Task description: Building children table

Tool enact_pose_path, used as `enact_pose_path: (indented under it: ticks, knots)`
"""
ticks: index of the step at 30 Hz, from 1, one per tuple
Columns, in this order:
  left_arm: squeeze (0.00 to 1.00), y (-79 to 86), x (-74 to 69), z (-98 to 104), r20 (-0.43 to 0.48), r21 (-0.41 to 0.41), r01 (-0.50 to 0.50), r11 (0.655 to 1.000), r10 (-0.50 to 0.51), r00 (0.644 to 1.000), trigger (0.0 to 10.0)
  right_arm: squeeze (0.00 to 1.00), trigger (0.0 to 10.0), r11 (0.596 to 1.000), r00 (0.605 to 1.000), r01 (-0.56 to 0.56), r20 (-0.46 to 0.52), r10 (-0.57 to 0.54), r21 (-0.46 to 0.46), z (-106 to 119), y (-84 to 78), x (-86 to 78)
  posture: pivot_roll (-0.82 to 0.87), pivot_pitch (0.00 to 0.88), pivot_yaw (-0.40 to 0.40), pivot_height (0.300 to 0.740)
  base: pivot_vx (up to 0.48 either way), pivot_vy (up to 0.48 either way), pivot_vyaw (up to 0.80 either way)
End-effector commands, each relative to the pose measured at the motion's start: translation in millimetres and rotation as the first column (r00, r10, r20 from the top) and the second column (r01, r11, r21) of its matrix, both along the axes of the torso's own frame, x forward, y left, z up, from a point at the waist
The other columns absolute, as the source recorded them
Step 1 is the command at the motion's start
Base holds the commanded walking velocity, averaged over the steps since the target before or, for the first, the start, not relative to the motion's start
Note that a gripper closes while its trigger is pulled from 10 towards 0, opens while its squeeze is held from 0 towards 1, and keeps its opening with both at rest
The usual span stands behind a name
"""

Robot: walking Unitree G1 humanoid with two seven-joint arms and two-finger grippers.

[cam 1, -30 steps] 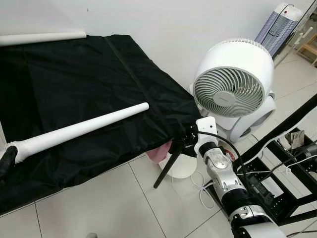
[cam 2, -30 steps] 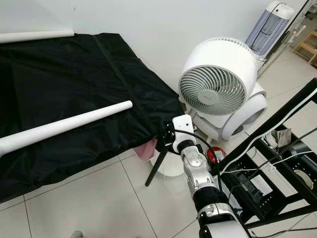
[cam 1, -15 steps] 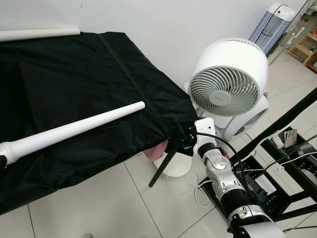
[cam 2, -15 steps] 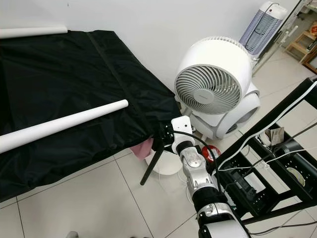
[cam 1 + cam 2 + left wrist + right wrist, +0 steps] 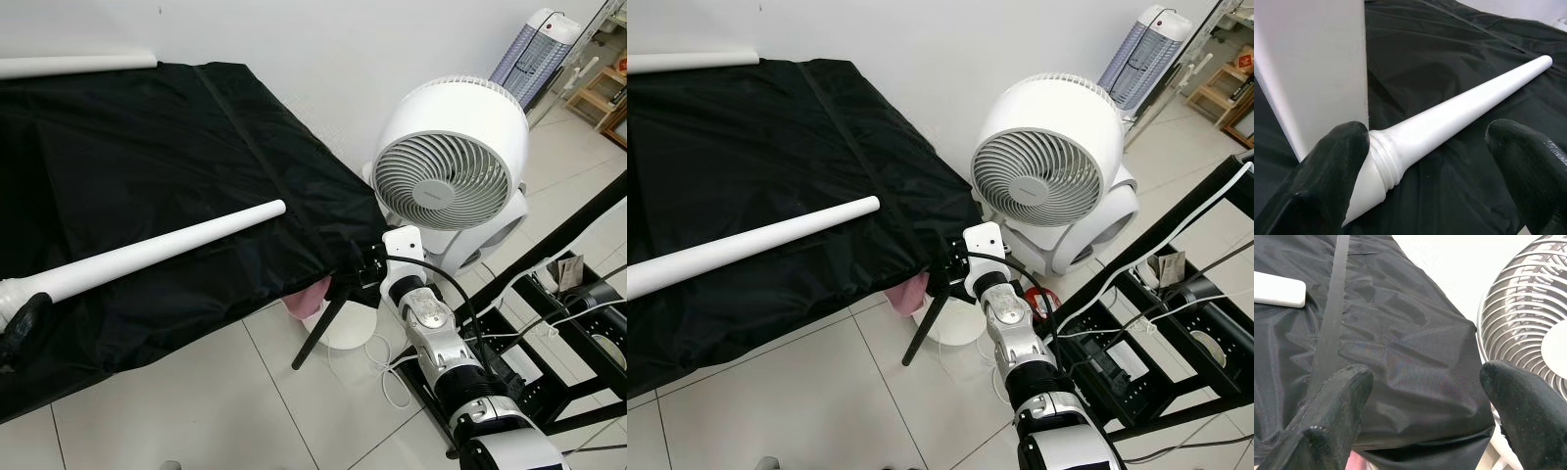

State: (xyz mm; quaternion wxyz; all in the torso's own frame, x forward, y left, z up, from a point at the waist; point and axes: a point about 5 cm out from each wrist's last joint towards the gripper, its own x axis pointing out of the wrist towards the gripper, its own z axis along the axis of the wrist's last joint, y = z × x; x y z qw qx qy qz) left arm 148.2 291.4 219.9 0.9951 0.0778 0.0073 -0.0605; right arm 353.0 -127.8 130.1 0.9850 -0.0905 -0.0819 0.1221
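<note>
I have the white table leg (image 5: 157, 250) lying across the black cloth (image 5: 147, 137), its long axis running from the thick threaded end at the near left edge of the cloth out to the slim rounded tip near the cloth's right end. My left gripper (image 5: 1435, 171) sits right at that thick end, fingers (image 5: 1322, 181) spread wide, one pad just touching the collar and the other well clear of the shaft, so nothing is clamped. In the left wrist view the leg runs slantwise from the lower left up to the far right, and a white panel (image 5: 1312, 63) stands just beside the collar (probably the tabletop or a frame piece, I can't say which). A second white leg (image 5: 78, 66) lies along the far edge of the cloth.

My right gripper (image 5: 1425, 416) hangs at the cloth's right corner, by the white fan (image 5: 451, 166), fingers apart and empty. It is well apart from the leg, so I judge the left arm should make the grasp, closing across the collar.
</note>
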Motion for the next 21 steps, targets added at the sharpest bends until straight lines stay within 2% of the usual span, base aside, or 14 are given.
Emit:
enact_pose_path:
  ticks: [1,6,8,9,11,14,17,21]
  knots:
    - [0.0,-11.6,0.1,-3.8,-0.053,0.003,0.266,0.964,-0.265,0.963,10.0,0.0,10.0,0.999,0.999,0.036,-0.007,-0.036,0.001,-2.9,-9.0,-0.1,0.22,0.11,-0.18,0.74,0.0,0.0,0.0]
    - [0.0,0.3,11.6,-4.1,-0.044,0.05,0.194,0.98,-0.192,0.98,10.0,0.0,10.0,0.999,0.999,0.046,-0.004,-0.046,0.008,-2.8,-9.1,0.1,0.21,0.107,-0.172,0.74,0.0,0.0,0.0]
    - [0.0,12.7,20.6,-5.1,-0.033,0.086,0.109,0.99,-0.106,0.994,10.0,0.0,10.0,0.999,0.999,0.054,0.0,-0.054,0.01,-2.9,-10.7,-0.1,0.21,0.104,-0.168,0.74,0.0,0.0,0.0]
    - [0.0,19.3,25.1,-2.5,0.007,0.127,0.05,0.991,-0.052,0.999,10.0,0.0,10.0,0.998,0.998,0.057,0.001,-0.057,0.01,-3.2,-11.9,-0.5,0.2,0.103,-0.163,0.74,0.0,0.0,0.0]
    - [0.0,22.1,27.0,-0.7,0.03,0.148,0.022,0.989,-0.026,0.999,10.0,0.0,10.0,0.998,0.998,0.059,0.001,-0.059,0.01,-3.4,-12.4,-0.8,0.2,0.103,-0.163,0.74,0.0,0.0,0.0]
    - [0.0,27.5,30.3,-1.3,0.029,0.121,-0.001,0.993,-0.002,1.0,10.0,0.0,10.0,0.998,0.998,0.062,0.001,-0.062,0.01,-3.9,-13.3,-1.2,0.2,0.1,-0.162,0.74,0.0,0.0,0.0]
    - [0.0,35.5,32.8,0.1,0.057,0.173,-0.069,0.983,0.06,0.997,10.0,0.0,10.0,0.998,0.998,0.065,0.003,-0.065,0.01,-4.1,-13.0,-1.7,0.2,0.099,-0.16,0.74,0.0,0.0,0.0]
    - [0.0,38.5,33.1,-0.2,0.06,0.186,-0.075,0.98,0.064,0.996,10.0,0.0,10.0,0.998,0.998,0.067,0.005,-0.067,0.011,-4.1,-12.7,-1.9,0.2,0.099,-0.16,0.74,0.0,0.0,0.0]
